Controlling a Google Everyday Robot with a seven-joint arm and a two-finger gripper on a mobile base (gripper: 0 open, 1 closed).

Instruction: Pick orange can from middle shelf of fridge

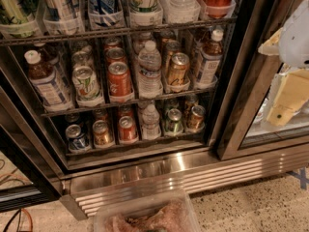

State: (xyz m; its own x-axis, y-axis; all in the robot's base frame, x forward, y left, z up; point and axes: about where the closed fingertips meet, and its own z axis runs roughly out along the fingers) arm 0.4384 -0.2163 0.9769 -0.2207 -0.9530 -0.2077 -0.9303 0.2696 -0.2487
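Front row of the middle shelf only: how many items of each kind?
Tea bottles: 2
Cans: 3, namely white-and-green can, red-orange can, orange can
Water bottle: 1
Total: 6
The gripper hangs at the right, before the fridge glass door.

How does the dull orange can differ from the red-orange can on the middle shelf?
The orange can is dull golden-bronze; the red-orange can is brighter red. The orange can stands right of the water bottle, the red-orange can left. Both are upright with silver lids. The gripper hangs at the right, away from both.
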